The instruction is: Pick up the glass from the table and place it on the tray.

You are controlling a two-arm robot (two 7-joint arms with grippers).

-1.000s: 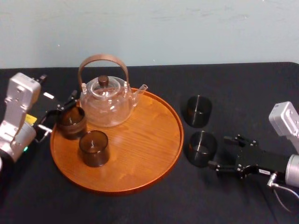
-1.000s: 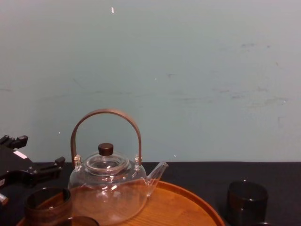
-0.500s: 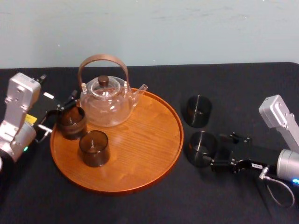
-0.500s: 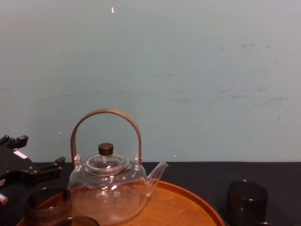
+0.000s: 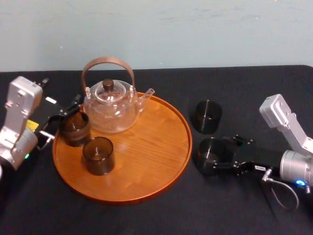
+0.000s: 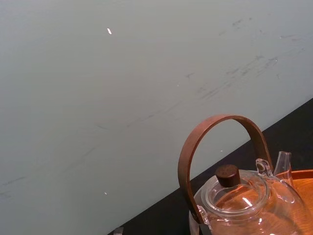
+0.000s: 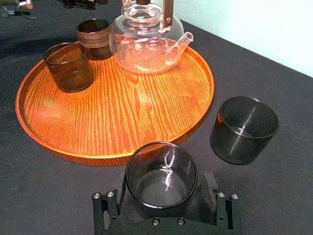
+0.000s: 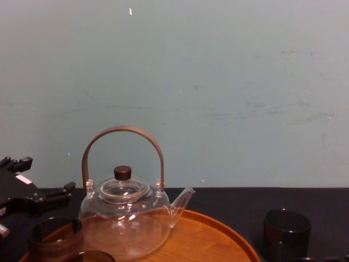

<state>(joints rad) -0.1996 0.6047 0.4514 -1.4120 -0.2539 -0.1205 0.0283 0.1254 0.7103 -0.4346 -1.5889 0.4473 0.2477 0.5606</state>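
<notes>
Two dark glasses stand on the black table (image 5: 146, 215) to the right of the round wooden tray (image 5: 142, 156). The nearer glass (image 5: 210, 154) (image 7: 161, 172) sits upright between the fingers (image 7: 106, 211) of my right gripper (image 5: 224, 153). That gripper is open, with a small gap on each side of the glass. The farther glass (image 5: 207, 116) (image 7: 243, 128) stands free. My left gripper (image 5: 62, 117) is at the tray's left rim, open, right beside a ribbed brown glass (image 5: 74, 128) that stands on the tray.
On the back of the tray stands a glass teapot (image 5: 110, 106) with a brown arched handle. A smooth brown glass (image 5: 98, 155) is at the tray's front left. The tray's right half is bare wood. A pale wall closes off the table's far edge.
My right gripper has slid left toward the tray, and its open fingers now flank the nearer dark glass. The left arm and everything on the tray stayed put.
</notes>
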